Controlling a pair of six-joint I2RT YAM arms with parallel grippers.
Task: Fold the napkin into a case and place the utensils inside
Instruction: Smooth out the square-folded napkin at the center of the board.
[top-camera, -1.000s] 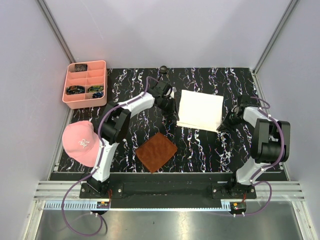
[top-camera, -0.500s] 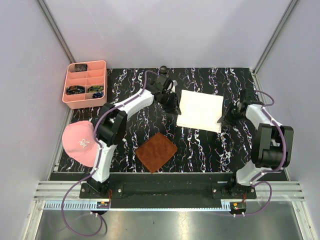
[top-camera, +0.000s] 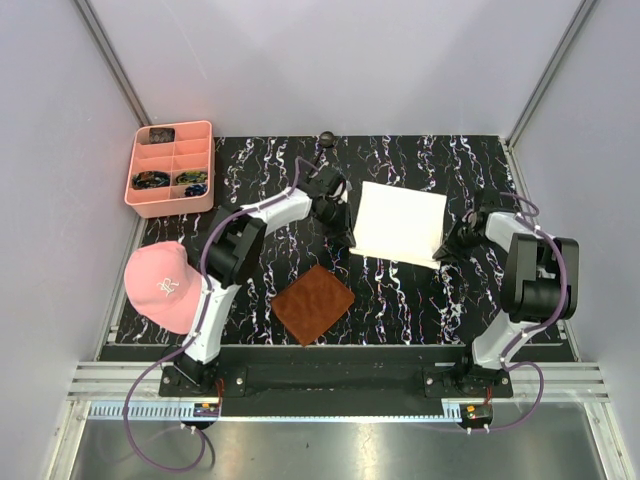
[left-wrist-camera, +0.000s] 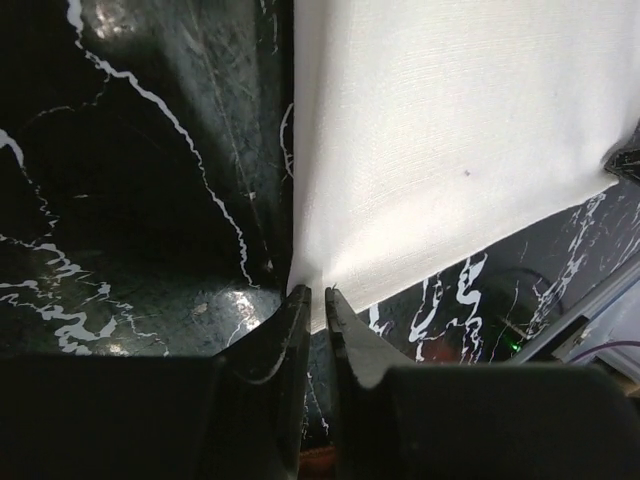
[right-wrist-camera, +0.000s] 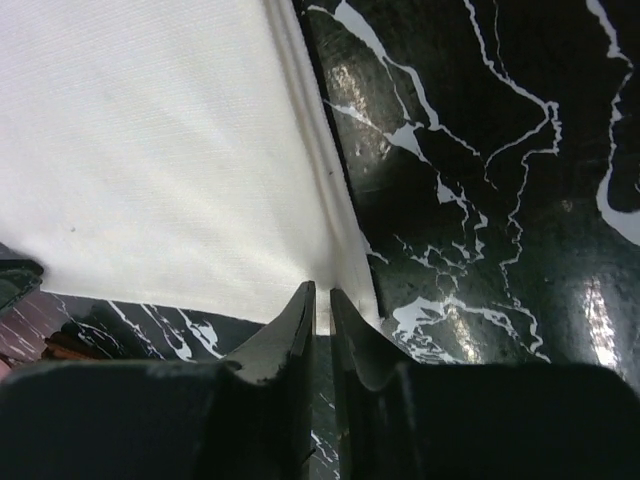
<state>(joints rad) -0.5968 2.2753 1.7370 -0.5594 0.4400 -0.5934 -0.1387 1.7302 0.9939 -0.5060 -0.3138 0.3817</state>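
Your left gripper (left-wrist-camera: 316, 297) has its fingers nearly together, pinching the napkin (top-camera: 400, 222) by its near-left corner. Your right gripper (right-wrist-camera: 320, 294) does the same at the near-right corner, with cloth caught in the thin gap. The napkin lies folded flat, a layered rectangle, right of centre on the black marbled table (top-camera: 420, 300). The brown mat (top-camera: 313, 303) sits to its near left, apart. Pink compartment tray (top-camera: 171, 168) at far left; pink cap (top-camera: 160, 285) at the near-left edge.
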